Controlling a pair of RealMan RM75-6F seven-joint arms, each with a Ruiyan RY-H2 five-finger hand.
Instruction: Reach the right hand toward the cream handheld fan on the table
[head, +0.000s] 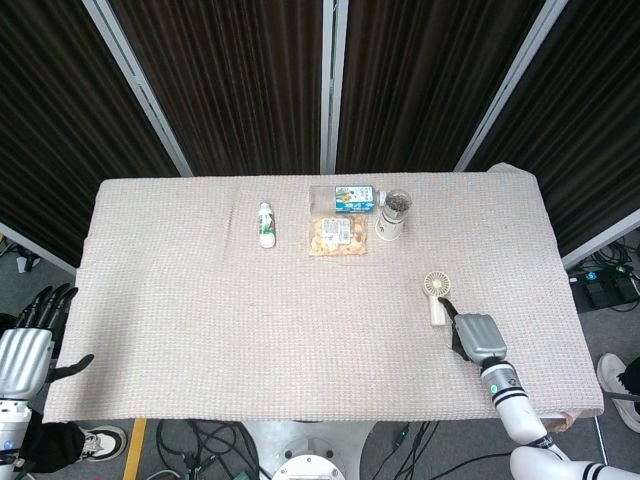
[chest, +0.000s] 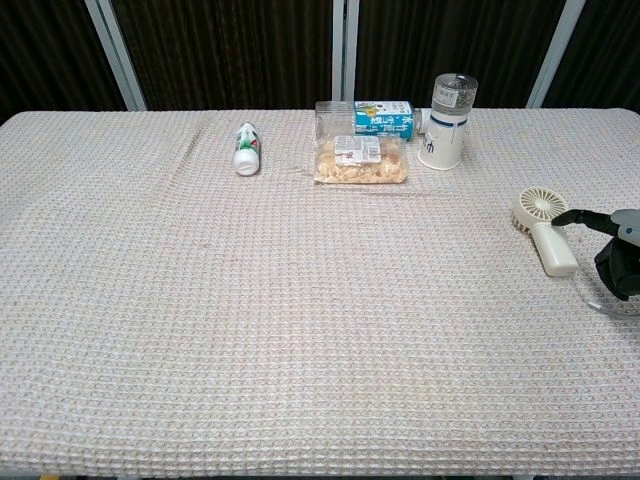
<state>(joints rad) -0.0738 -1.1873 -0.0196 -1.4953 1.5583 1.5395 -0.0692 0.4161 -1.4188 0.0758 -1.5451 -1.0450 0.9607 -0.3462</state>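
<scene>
The cream handheld fan (head: 436, 296) lies flat on the table's right side, round head away from me, handle toward me; the chest view has the fan (chest: 545, 227) at its right edge. My right hand (head: 474, 337) hovers just right of the handle, fingers apart, one dark finger stretched toward the fan; the chest view catches the right hand (chest: 617, 253) beside the handle, holding nothing. Whether it touches the fan I cannot tell. My left hand (head: 30, 345) hangs off the table's near left corner, fingers spread and empty.
Along the back of the table (head: 200, 300) stand a small white bottle (head: 266, 224), a clear bag of snacks (head: 338, 236), a clear blue-labelled bottle lying on its side and a clear-lidded cup (head: 392, 215). A thin grey strap (chest: 600, 299) trails from the fan's handle.
</scene>
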